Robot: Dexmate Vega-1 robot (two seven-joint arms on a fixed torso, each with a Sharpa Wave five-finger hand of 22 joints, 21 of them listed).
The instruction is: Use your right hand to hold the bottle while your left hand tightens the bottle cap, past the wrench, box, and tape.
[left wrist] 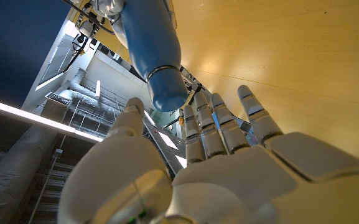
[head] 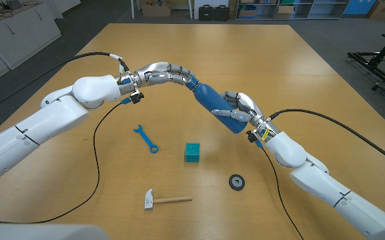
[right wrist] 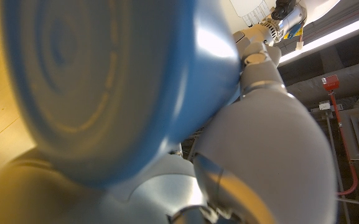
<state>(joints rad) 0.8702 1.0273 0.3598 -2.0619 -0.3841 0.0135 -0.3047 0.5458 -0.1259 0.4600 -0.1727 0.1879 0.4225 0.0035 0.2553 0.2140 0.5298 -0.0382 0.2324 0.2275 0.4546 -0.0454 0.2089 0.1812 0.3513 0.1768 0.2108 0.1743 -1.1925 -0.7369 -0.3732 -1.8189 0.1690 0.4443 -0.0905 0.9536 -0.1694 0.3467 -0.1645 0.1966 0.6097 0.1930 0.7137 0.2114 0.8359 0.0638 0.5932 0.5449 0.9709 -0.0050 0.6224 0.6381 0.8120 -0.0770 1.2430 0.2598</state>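
1. The blue plastic bottle (head: 215, 105) sits tilted above the middle of the light wooden table (head: 299, 73), held in the right hand (head: 242, 110), which comes in from the right.
2. The left hand (head: 169, 73) is at the bottle's upper-left end, fingers at the cap end.
3. Closer to the robot than the bottle: the blue wrench (head: 146, 139) on the left, the small teal box (head: 192, 153) just right of it.
4. The black roll of tape (head: 237, 181) is right of the box and nearer the front edge.
5. The wooden-handled hammer (head: 165, 199) lies nearest the front, left of the tape.
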